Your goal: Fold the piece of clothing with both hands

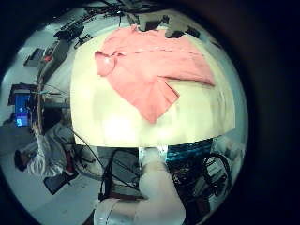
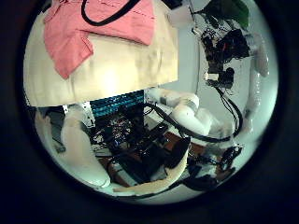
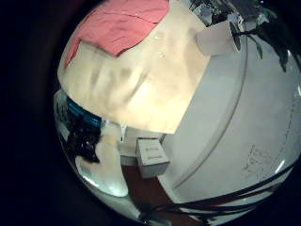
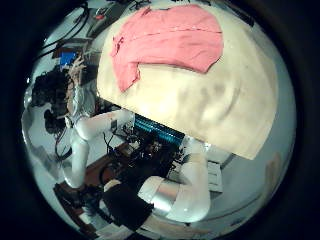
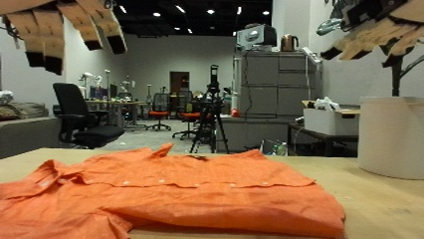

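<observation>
A salmon-orange button shirt lies spread flat on the cream table, with creases and one sleeve out to the side. My left hand and right hand hang high above it, fingers relaxed and open, holding nothing. The shirt also shows in the left little finger side palm view, in the left thumb side palm view, in the right little finger side palm view and in the right thumb side palm view.
A white cylindrical plant pot stands on the table near my right hand, also in the right little finger side palm view. A grey cabinet and an office chair stand behind the table. Bare table lies beside the shirt.
</observation>
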